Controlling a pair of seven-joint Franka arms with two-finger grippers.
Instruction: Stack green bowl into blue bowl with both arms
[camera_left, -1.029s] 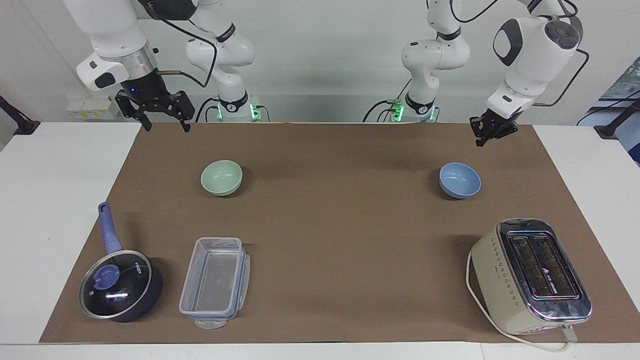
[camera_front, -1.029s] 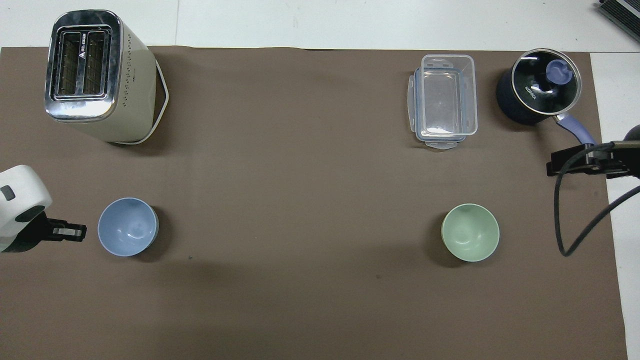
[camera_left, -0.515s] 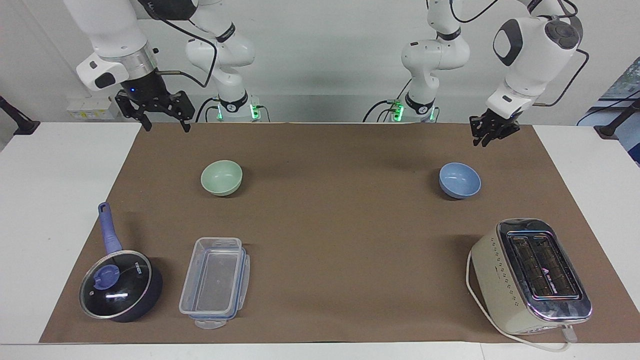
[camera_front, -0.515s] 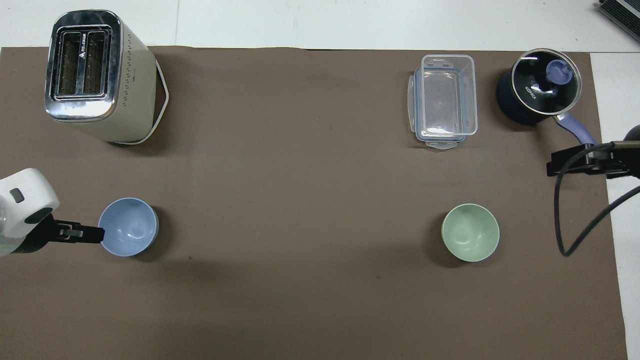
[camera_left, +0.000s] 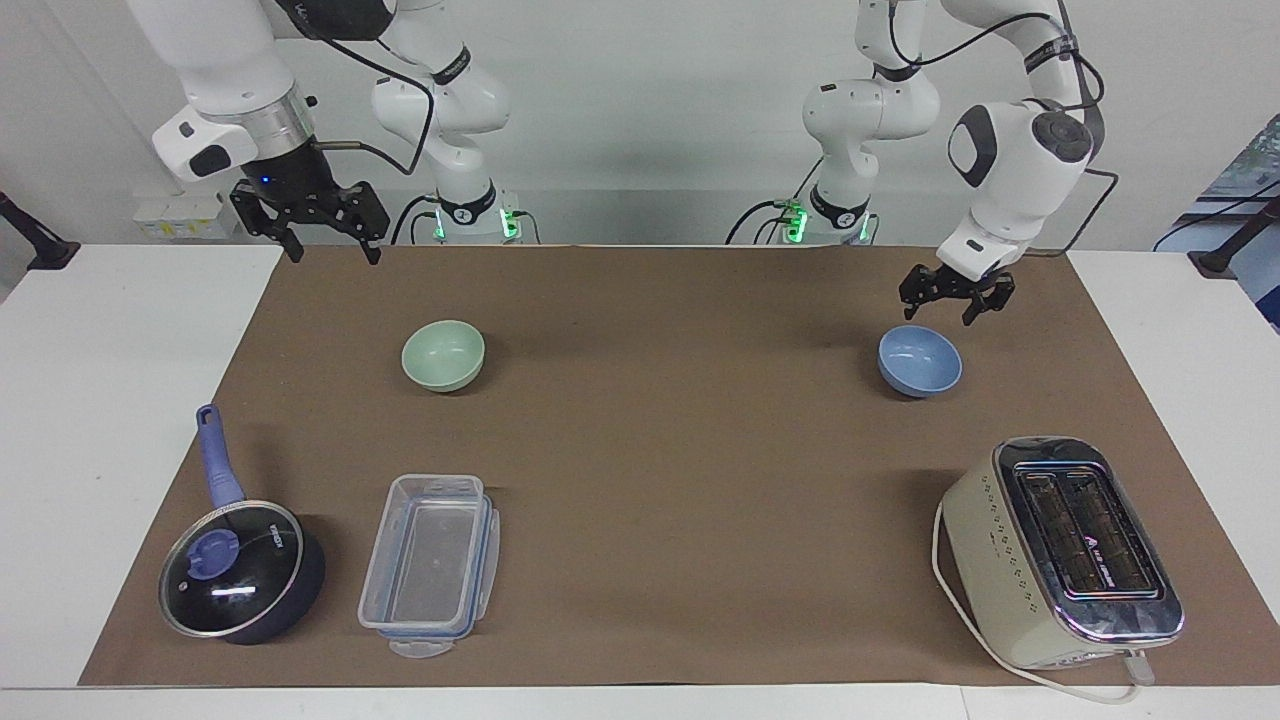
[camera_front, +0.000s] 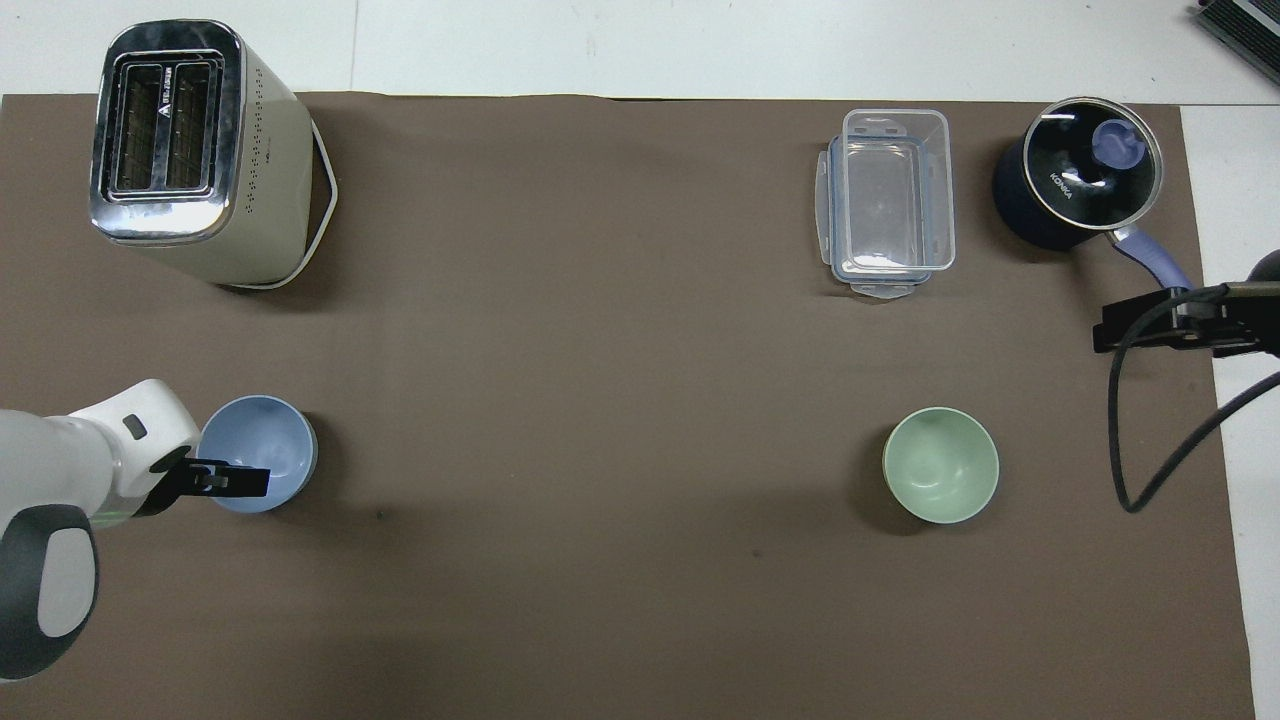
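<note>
The blue bowl (camera_left: 920, 360) stands upright on the brown mat toward the left arm's end; it also shows in the overhead view (camera_front: 265, 455). My left gripper (camera_left: 937, 308) is open and hangs just above the bowl's rim on the side nearer the robots, not touching it; in the overhead view the left gripper (camera_front: 235, 480) covers that rim. The green bowl (camera_left: 443, 355) stands upright and empty toward the right arm's end, also seen from overhead (camera_front: 940, 465). My right gripper (camera_left: 335, 257) is open and waits raised over the mat's edge, apart from the green bowl.
A toaster (camera_left: 1065, 550) with its cord stands farther from the robots than the blue bowl. A clear plastic container (camera_left: 430, 565) and a dark lidded pot (camera_left: 240, 570) with a blue handle stand farther out than the green bowl. The brown mat (camera_left: 680, 450) covers the table.
My left gripper has come down and moved from beside the blue bowl to over its rim, turning as it went. The right arm and both bowls have not moved.
</note>
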